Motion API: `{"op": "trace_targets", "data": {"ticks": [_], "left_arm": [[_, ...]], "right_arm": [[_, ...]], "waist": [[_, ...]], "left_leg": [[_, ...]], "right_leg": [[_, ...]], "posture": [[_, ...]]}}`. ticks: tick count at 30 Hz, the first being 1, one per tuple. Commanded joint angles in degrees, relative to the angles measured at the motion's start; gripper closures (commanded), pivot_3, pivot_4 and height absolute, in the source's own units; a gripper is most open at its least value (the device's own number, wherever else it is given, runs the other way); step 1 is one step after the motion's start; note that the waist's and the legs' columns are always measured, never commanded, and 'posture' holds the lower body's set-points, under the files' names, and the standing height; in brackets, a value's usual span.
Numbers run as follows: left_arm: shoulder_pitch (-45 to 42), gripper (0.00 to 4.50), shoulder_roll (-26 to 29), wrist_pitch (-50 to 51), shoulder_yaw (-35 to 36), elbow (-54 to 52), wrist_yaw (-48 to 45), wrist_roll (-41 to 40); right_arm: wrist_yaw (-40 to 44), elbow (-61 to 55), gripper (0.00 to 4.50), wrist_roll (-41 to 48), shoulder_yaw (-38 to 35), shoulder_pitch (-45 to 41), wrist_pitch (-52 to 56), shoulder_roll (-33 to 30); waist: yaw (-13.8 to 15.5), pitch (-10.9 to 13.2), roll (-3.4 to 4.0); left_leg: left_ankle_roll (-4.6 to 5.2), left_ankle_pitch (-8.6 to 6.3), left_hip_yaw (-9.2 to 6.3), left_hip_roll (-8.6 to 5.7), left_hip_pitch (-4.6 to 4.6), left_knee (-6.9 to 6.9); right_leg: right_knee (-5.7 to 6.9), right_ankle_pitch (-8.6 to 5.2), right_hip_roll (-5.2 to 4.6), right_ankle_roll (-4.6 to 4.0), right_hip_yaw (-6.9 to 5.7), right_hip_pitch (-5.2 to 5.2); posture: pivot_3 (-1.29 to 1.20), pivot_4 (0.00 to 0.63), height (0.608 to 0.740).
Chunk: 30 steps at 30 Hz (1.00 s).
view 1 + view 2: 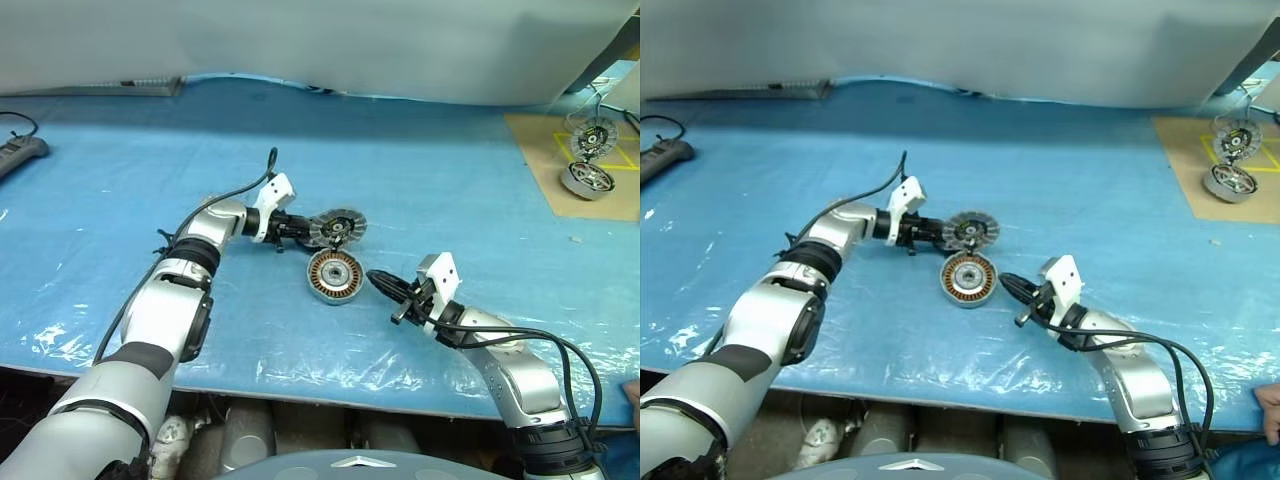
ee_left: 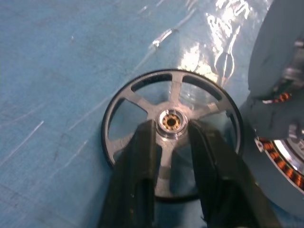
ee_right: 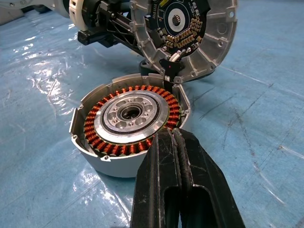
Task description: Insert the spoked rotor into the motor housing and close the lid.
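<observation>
The spoked rotor [image 2: 171, 137], a dark ring with silver spokes, lies flat on the blue sheet. My left gripper [image 2: 171, 126] is closing on its central hub, one black finger [image 2: 140, 161] on each side. Right beside it stands the lid [image 1: 337, 228], hinged open and upright behind the motor housing [image 1: 333, 275]. The housing's copper windings [image 3: 97, 135] face up. My right gripper [image 3: 173, 135] is shut and empty, its tip just at the housing's near rim.
A power strip [image 1: 20, 152] lies at the far left. A cardboard sheet [image 1: 560, 150] at the far right carries two other motor parts [image 1: 590, 180]. A person's hand [image 1: 1268, 405] shows at the table's front right edge.
</observation>
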Motion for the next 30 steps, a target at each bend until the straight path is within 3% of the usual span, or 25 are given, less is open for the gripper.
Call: {"op": "trace_targets", "data": {"ticks": [1, 16, 18, 26, 30], "left_arm": [[0.85, 4.04, 1.16, 0.08, -1.36, 0.28, -1.02, 1.63], [-0.03, 4.05, 4.89, -2.54, 0.56, -1.09, -1.93, -0.03], [0.10, 4.48, 6.27, -2.87, 1.17, -1.91, -2.40, -0.67], [6.91, 4.48, 12.71, -1.73, 2.40, -12.30, -8.62, -3.31], [8.25, 4.48, 12.30, 0.99, 2.86, -15.77, -5.38, -3.93]], "right_arm": [[-0.20, -2.09, 4.50, -0.02, -0.29, 0.06, -1.19, 0.11], [-0.48, -2.08, 4.50, -0.29, -0.08, -0.10, -1.26, 0.55], [-0.49, -2.26, 4.50, -0.26, -0.17, -0.09, -1.17, 0.49], [-0.24, -2.35, 4.50, -0.12, -0.68, 0.30, -1.01, -0.11], [-0.02, -1.54, 4.50, -0.16, -0.39, -0.28, -1.02, -0.18]], "waist": [[0.03, 0.00, 0.00], [-0.13, 0.01, 0.01], [-0.06, 0.02, 0.02], [-0.04, 0.02, 0.03], [0.10, 0.03, 0.05]], "left_leg": [[0.00, 0.00, 0.00, -0.01, 0.00, 0.00], [0.00, 0.00, 0.01, 0.00, 0.03, -0.12], [0.00, 0.00, 0.02, 0.00, -0.02, -0.17], [-0.01, 0.00, 0.02, -0.03, -0.15, -0.34], [-0.02, 0.00, 0.02, -0.01, -0.15, -0.34]], "right_leg": [[-0.02, 0.00, -0.01, 0.00, 0.00, 0.01], [-0.06, 0.00, 0.01, 0.00, 0.01, -0.01], [-0.07, 0.00, 0.01, -0.01, 0.01, -0.07], [-0.16, -0.01, 0.00, -0.01, -0.09, -0.16], [-0.13, -0.01, -0.01, -0.02, -0.10, -0.18]], "posture": [[0.00, 0.150, 0.740], [0.00, 0.150, 0.740], [0.00, 0.150, 0.740], [0.00, 0.150, 0.740], [0.00, 0.150, 0.740]]}}
